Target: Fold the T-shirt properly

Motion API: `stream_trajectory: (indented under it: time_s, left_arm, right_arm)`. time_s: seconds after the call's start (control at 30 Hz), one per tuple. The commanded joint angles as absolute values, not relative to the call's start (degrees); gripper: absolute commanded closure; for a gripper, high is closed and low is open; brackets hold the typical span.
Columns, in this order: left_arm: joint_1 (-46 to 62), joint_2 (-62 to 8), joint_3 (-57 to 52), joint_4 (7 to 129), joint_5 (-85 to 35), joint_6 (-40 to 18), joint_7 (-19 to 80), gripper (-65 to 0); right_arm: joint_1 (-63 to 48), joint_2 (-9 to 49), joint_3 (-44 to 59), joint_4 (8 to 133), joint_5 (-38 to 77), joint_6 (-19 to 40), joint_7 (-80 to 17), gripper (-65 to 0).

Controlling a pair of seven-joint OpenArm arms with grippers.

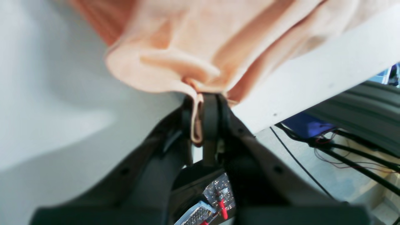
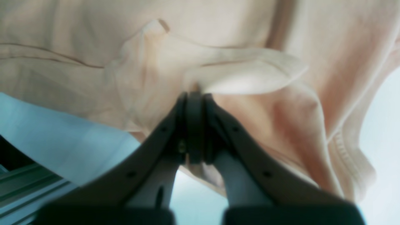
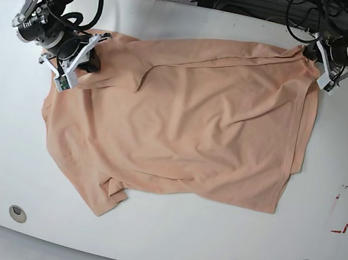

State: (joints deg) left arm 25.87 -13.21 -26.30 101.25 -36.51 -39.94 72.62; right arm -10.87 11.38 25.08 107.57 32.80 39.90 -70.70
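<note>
White and round-cornered, the worktop [image 3: 160,249] fills the base view, with the T-shirt [image 3: 189,119] spread across its middle and far half, one sleeve reaching toward the near-left corner. That view alone shows the whole layout: the right gripper [image 3: 85,60] at the garment's far-left part and the left gripper [image 3: 315,55] at its far-right corner, well apart. It also shows a red-marked patch [image 3: 346,209] near the right edge and two round fittings [image 3: 17,213] along the near edge.

From the left wrist, the close detail appears: the left gripper [image 1: 200,117] is clamped on a thin fold of the T-shirt [image 1: 193,47], with the worktop edge [image 1: 312,78] and loose cables [image 1: 343,153] beyond.

From the right wrist, the right gripper [image 2: 195,125] is fully closed, pinching bunched peach fabric [image 2: 218,62] at its tips; pale worktop [image 2: 62,137] lies beneath.
</note>
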Motion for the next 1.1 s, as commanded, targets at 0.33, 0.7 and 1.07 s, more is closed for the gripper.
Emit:
stream_trajectory:
  time_s: [0.33, 0.7, 1.07]
  left_arm:
    - [24.4, -11.1, -35.1, 109.6, -36.4, -40.0, 70.9, -0.6]
    - [6.3, -11.0, -34.8, 113.8, -36.7, -40.0, 78.0, -0.8]
    - [-12.0, -11.5, -31.8, 113.5, -33.9, -40.0, 78.2, -1.1]
  right_arm:
    - [-9.8, 12.7, 25.7, 109.4, 33.5, 40.0, -69.6, 0.0]
    - [-0.6, 16.2, 25.7, 111.3, 33.2, 40.0, -69.6, 0.0]
    - [14.2, 22.8, 25.3, 111.0, 33.1, 40.0, -71.0, 0.0]
